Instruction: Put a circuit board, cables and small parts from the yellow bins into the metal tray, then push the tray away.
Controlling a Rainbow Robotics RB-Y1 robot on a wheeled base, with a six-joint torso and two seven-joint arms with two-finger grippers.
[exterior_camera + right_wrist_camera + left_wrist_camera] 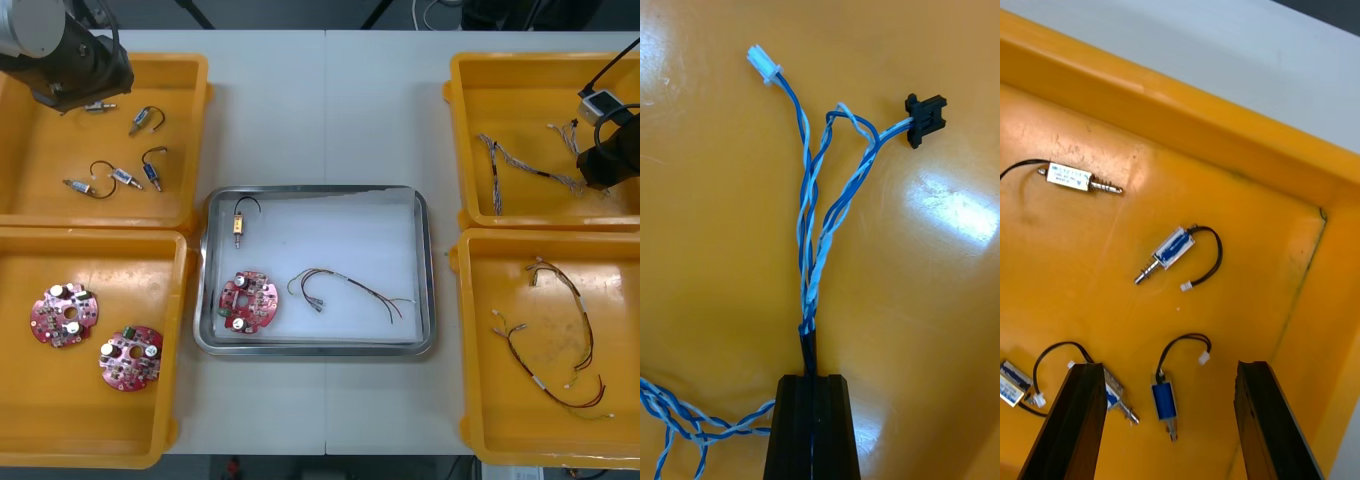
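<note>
Yellow bin (530,100) floor, right jaws tight on twisted cable (814,247)

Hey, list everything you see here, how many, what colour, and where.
Yellow bins: four, yellow, two at each side.
Metal tray: one, shiny, white inside, between the bins.
Circuit boards: three, red; two in near-left bin, one in tray.
Small metal parts: six, silvery; five in far-left bin, one in tray.
Blue and white cables: a few, far-right bin.
Red and yellow cables: a few in near-right bin, one in tray.
Left gripper: black fingers open, over far-left bin.
Right gripper: fingers shut on a blue and white cable, far-right bin.
</note>
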